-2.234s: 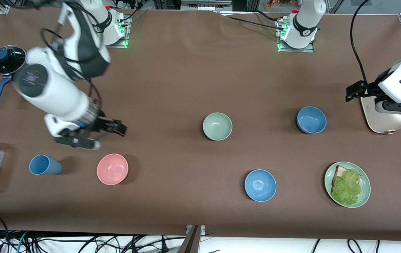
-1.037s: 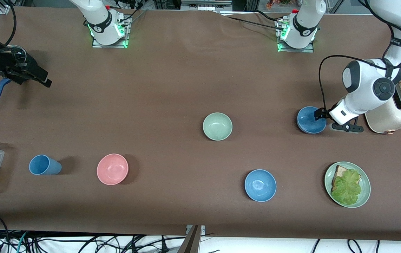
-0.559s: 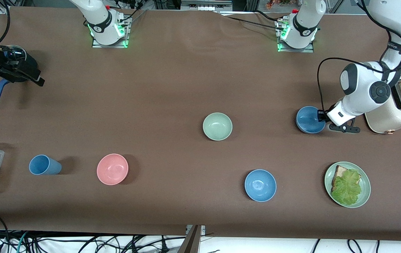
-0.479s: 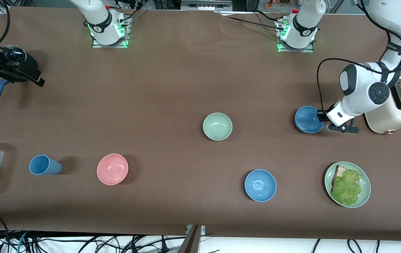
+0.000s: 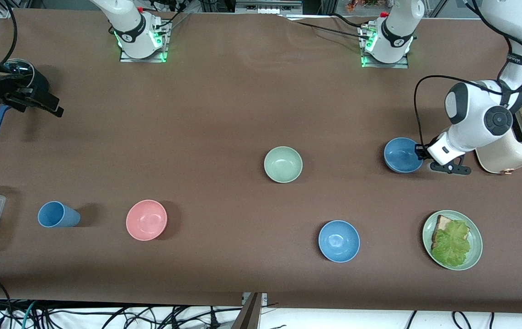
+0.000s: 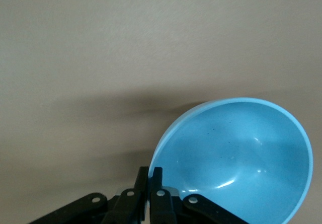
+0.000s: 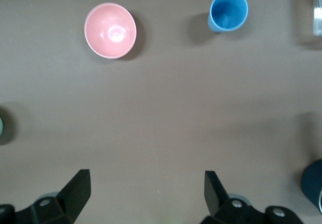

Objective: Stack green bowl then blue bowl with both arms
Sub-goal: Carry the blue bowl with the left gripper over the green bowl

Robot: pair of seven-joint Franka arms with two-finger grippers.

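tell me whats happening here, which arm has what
The left gripper is shut on the rim of the blue bowl, beside the toaster. The right gripper hangs open above the table's right-arm end, holding nothing. The green bowl sits alone mid-table, nothing stacked on it yet.

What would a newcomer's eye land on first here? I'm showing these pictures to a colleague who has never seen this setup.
Probably the left gripper shut on the rim of the blue bowl, beside the toaster at the left arm's end of the table. Next, the green bowl sits alone mid-table. The right gripper waits open above the table's other end, over bare table.
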